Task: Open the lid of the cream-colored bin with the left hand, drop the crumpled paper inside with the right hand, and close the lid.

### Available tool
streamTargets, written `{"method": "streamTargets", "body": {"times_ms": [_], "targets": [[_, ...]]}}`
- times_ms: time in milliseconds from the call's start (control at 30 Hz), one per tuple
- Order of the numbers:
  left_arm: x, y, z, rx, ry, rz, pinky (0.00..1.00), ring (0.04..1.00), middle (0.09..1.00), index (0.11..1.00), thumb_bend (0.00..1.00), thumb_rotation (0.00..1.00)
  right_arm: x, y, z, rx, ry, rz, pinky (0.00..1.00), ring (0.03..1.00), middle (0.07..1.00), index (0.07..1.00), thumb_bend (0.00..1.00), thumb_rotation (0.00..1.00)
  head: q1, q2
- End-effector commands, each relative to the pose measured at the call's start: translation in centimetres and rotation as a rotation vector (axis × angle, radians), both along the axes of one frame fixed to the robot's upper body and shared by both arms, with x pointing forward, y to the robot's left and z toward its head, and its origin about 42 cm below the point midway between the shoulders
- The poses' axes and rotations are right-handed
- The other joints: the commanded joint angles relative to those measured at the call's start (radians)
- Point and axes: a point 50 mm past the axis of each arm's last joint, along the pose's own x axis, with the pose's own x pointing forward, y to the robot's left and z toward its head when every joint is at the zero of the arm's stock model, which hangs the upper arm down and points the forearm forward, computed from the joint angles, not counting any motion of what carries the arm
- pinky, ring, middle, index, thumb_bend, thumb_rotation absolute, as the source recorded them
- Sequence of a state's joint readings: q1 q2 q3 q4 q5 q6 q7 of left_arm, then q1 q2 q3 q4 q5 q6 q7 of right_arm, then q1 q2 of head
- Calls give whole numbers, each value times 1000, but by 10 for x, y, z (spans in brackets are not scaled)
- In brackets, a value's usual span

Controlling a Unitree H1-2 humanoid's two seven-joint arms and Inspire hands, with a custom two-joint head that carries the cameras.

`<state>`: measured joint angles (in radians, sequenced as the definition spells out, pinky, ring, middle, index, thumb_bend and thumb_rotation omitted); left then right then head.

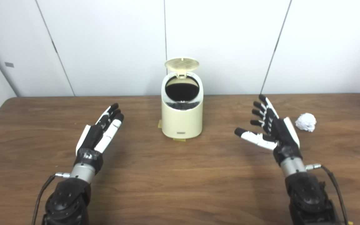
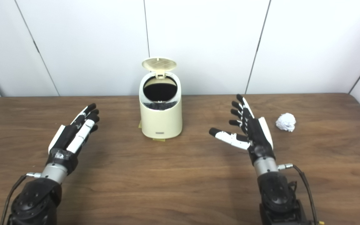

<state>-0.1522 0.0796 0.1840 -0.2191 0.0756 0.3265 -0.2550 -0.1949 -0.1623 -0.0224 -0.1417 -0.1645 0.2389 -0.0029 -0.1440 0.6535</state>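
Lid (image 1: 182, 64) up (paper (image 1: 306, 122) on table (image 1: 180, 181)), hands empty.

bin (image 2: 160, 120) lid (image 2: 159, 64) up, crumpled paper (image 2: 286, 122) on table (image 2: 167, 181)

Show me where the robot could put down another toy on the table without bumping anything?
The widest bare wood lies along the near edge, between the left hand and right hand, in front of the cream bin. The far left corner is bare too. It is tighter on the right, where the crumpled paper lies close beside the right hand.
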Motion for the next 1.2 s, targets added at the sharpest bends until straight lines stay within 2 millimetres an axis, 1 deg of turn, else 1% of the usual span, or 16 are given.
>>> {"method": "streamTargets", "body": {"times_ms": [0,33,100,167,233,300,400,500,567,600,633,667,733,900,1000,1167], "targets": [[-3,-5,7,-35,-70,-2,999,997,989,1000,582,800,7,-12,29,-67,-80,-10,716,894,927,954,798,237,-28,2],[-5,-6,2,-54,-64,-3,1000,999,992,1000,582,804,8,-18,31,-96,-85,-16,713,893,925,951,799,232,-28,2],[-8,-7,-7,-75,-56,1,1000,1000,997,1000,561,795,11,-30,37,-156,-91,-38,703,886,921,939,805,242,-62,3],[-10,-10,-14,-83,-49,6,1000,1000,1000,1000,564,793,14,-42,43,-179,-85,-71,695,875,916,924,823,250,-93,5],[-10,-13,-17,-90,-44,13,1000,1000,1000,1000,568,781,15,-51,49,-211,-83,-101,682,855,910,921,847,236,-117,5],[-9,-16,-22,-93,-41,17,1000,1000,1000,1000,576,774,16,-64,59,-293,-111,-118,661,828,897,915,848,228,-146,6],[-10,-18,-26,-103,-39,14,1000,1000,1000,1000,578,760,17,-77,73,-381,-128,-156,662,807,870,880,855,206,-188,5],[-11,-19,-29,-101,-31,-2,1000,1000,1000,1000,582,756,16,-87,85,-452,-116,-191,660,785,853,842,852,212,-219,5],[-11,-19,-31,-95,-26,-13,1000,1000,1000,1000,584,759,15,-93,93,-475,-91,-221,660,779,844,832,844,189,-234,6],[-11,-19,-31,-98,-24,-17,1000,1000,1000,1000,592,756,15,-95,96,-487,-80,-238,644,771,840,827,846,187,-237,5],[-12,-18,-31,-99,-21,-20,1000,1000,1000,1000,597,748,15,-97,99,-495,-74,-252,636,763,832,820,846,171,-244,4],[-12,-18,-32,-94,-24,-25,1000,1000,1000,1000,598,747,15,-99,102,-500,-74,-264,647,766,828,809,849,125,-255,4],[-14,-17,-33,-95,-26,-31,1000,1000,1000,1000,599,742,15,-103,108,-525,-82,-282,647,766,822,799,856,90,-264,4],[-17,-13,-32,-85,-12,-43,1000,1000,1000,1000,595,721,19,-118,119,-612,-58,-313,675,786,816,782,857,93,-278,8],[-18,-11,-30,-78,-6,-47,1000,1000,1000,1000,594,717,30,-135,116,-625,-6,-322,645,766,813,776,866,111,-285,9],[-18,-10,-27,-80,-2,-54,1000,1000,1000,1000,584,707,48,-148,108,-655,61,-308,695,785,812,783,871,62,-286,8]]}}
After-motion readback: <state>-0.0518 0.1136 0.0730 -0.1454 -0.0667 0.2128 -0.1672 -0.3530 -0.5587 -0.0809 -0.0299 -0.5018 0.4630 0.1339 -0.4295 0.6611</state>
